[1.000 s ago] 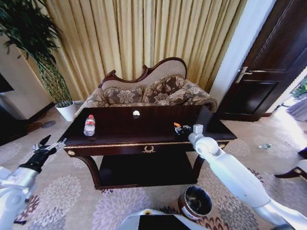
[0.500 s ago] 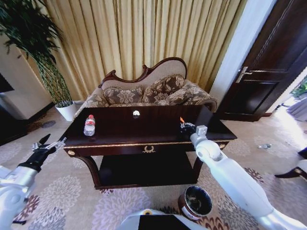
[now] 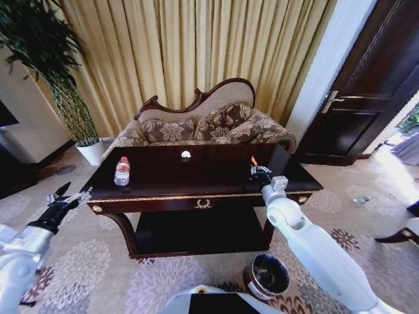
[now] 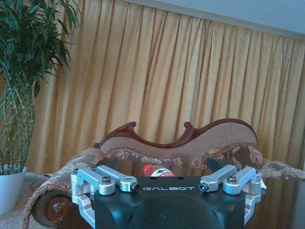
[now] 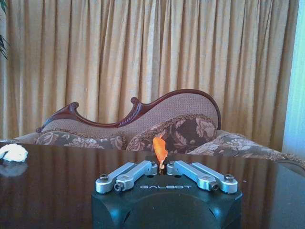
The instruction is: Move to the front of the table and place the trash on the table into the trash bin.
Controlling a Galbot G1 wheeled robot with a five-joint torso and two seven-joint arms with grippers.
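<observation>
Over right end of dark glossy wooden table (image 3: 196,176), your right gripper (image 3: 256,171) pinches small orange scrap (image 5: 160,150), long axis upright; left gripper (image 3: 65,196) spread wide beside table; clear red-capped bottle (image 3: 122,171) upright, half hidden in left wrist view

Head above; wrists apparently table-level, sofa-facing.

The worktop (image 3: 216,171) is mostly bare across the middle of the frame. A bottle (image 3: 122,171) stands near its left end, a white scrap (image 3: 186,155) lies at the far edge in the centre, and the right end effector (image 3: 256,169), closed on an orange scrap (image 3: 254,161), sits at the right. The sofa (image 3: 203,127) walls off the far side. The bin (image 3: 267,275), lower right, stands on open carpet beside the right arm. The left end effector (image 3: 69,196), its fingers spread, hangs in free air off the left corner.
</observation>
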